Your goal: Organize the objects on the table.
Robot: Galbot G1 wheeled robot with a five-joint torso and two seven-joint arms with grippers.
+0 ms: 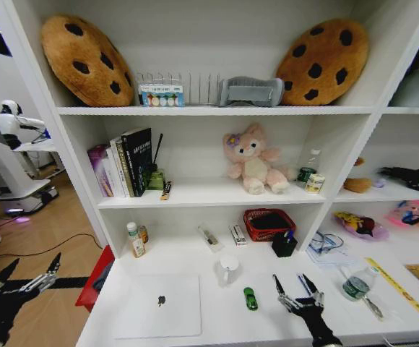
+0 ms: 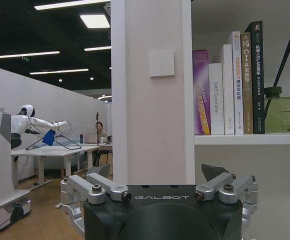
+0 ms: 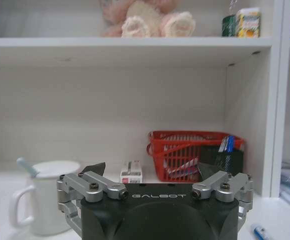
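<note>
The word GALBOT is printed on the black housing of both wrists. In the left wrist view the row of books (image 2: pixel 230 85) on the middle shelf shows spines; one white spine reads "DAS Controller" and a black one carries "SLAM" among characters too small to read. Beside the books stands a green glass diffuser bottle (image 2: pixel 280 110) with dark reeds.

A red mesh basket (image 1: pixel 269 224) sits at the back of the table (image 1: pixel 217 318) with something dark inside it; in the right wrist view a small box stands to the left of it. Just beside it, a black pen holder (image 3: pixel 224 159) holds blue pens. A white mug (image 1: pixel 228 268) stands near the middle of the table, with a pale blue handle sticking out of it in the right wrist view. A clear plastic bottle (image 1: pixel 357 283) lies on its side at the right, and a blue pen (image 1: pixel 305 284) lies by the right gripper.

The silver laptop (image 1: pixel 160 305) rests closed on the front left of the table. The tiny green toy car (image 1: pixel 250 298) sits on the table between the laptop and the right gripper (image 1: pixel 297 288).

The right gripper hovers low over the front of the table, fingers spread apart and gripping nothing. The left gripper (image 1: pixel 30 275) hangs off the table's left end, over the floor, also spread wide and empty.
</note>
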